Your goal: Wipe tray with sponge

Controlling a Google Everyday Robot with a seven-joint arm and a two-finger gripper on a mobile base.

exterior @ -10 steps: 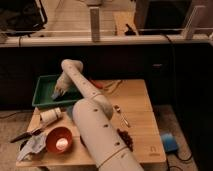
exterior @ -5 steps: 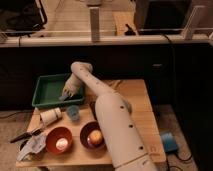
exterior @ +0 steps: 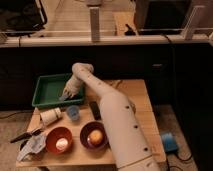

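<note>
A green tray (exterior: 47, 90) sits at the back left of the wooden table (exterior: 132, 95). My white arm reaches from the lower right across the table to the tray. My gripper (exterior: 69, 93) is down inside the tray at its right side. A pale bluish patch at the fingertips may be the sponge (exterior: 65, 96); I cannot tell it apart from the gripper.
In front of the tray stand a white cup lying on its side (exterior: 50, 116), a small blue cup (exterior: 73, 112) and a dark flat object (exterior: 94, 110). Two red bowls (exterior: 58, 140) (exterior: 94, 135) hold pale round items. Crumpled cloth and a dark tool (exterior: 31, 142) lie front left. A blue object (exterior: 168, 142) is right of the table.
My gripper has moved from the tray's middle toward the tray's right side. My arm has shifted, so the second red bowl and blue cup show now.
</note>
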